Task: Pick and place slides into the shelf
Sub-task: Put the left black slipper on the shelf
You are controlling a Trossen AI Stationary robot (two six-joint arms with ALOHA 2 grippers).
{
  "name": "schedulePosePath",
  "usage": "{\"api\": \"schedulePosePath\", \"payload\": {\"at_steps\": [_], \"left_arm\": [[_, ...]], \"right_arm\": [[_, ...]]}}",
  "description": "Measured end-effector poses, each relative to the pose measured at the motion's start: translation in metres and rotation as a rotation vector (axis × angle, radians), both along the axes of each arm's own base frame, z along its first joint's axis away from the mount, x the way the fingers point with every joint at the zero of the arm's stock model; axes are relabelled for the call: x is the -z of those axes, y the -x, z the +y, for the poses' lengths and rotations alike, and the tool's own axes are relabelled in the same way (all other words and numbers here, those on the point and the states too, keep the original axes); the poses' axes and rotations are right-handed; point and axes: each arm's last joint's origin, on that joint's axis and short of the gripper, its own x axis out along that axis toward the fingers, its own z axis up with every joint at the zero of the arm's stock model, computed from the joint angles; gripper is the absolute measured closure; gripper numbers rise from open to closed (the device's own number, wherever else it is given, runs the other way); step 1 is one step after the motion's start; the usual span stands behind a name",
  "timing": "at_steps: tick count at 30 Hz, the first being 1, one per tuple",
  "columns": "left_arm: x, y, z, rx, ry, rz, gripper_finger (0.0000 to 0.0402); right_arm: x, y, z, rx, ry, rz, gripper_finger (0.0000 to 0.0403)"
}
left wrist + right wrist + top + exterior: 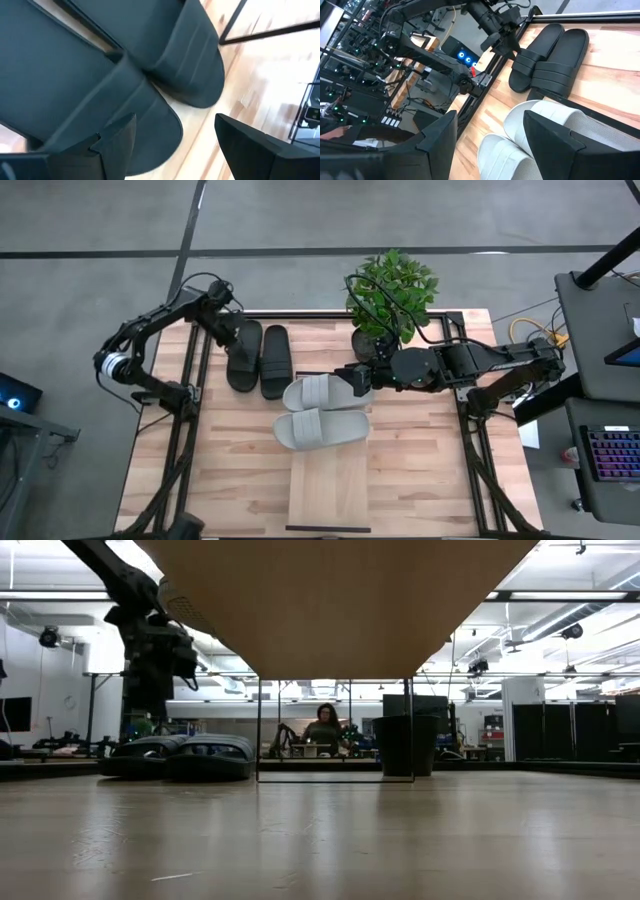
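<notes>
Two black slides (pixel 258 358) lie side by side, soles down, at the table's far left; they also show in the low view (pixel 180 756). My left gripper (pixel 170 150) hangs open above the middle of the left one, one rounded end showing between its fingers. Two pale grey slides (pixel 320 412) lie straps up, side by side, at the table's middle, on top of the shelf's far end. My right gripper (pixel 490 145) is open over the right end of the farther grey slide (pixel 540 117). The shelf's underside (pixel 340 600) fills the top of the low view.
A potted plant (pixel 392 295) stands at the far edge behind my right arm; its pot shows in the low view (pixel 405 745). Black frame rails (pixel 190 430) run along both sides of the table. A person (pixel 325 730) sits in the room beyond it.
</notes>
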Motion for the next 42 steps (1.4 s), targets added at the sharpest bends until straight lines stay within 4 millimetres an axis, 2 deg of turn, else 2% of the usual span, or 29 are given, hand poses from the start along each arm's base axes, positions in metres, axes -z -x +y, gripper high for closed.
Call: {"api": "schedulePosePath", "payload": {"at_steps": [8,11,17,24,35,42], "left_arm": [[-0.029,-0.006,0.027,-0.004,-0.108,-0.049,0.0146],[-0.031,-0.008,0.038,-0.013,-0.118,-0.048,0.0146],[-0.012,-0.008,0.053,-0.036,-0.049,-0.011,0.0146],[0.003,-0.01,0.058,-0.035,0.021,0.0,0.0146],[0.008,-0.01,0.059,-0.017,0.03,0.006,0.0146],[0.02,-0.008,0.053,-0.022,0.069,0.024,0.0146]], "right_arm": [[0.0,0.0,0.0,0.01,-0.016,-0.005,0.0184],[0.0,0.0,0.0,0.015,-0.028,-0.009,0.0183],[0.0,0.0,0.001,0.02,-0.045,-0.015,0.0183],[0.0,0.001,0.005,0.011,-0.055,-0.017,0.0183],[0.0,0.001,0.005,0.011,-0.054,-0.016,0.0183],[0.0,0.001,0.005,0.008,-0.044,-0.009,0.0183]]}}
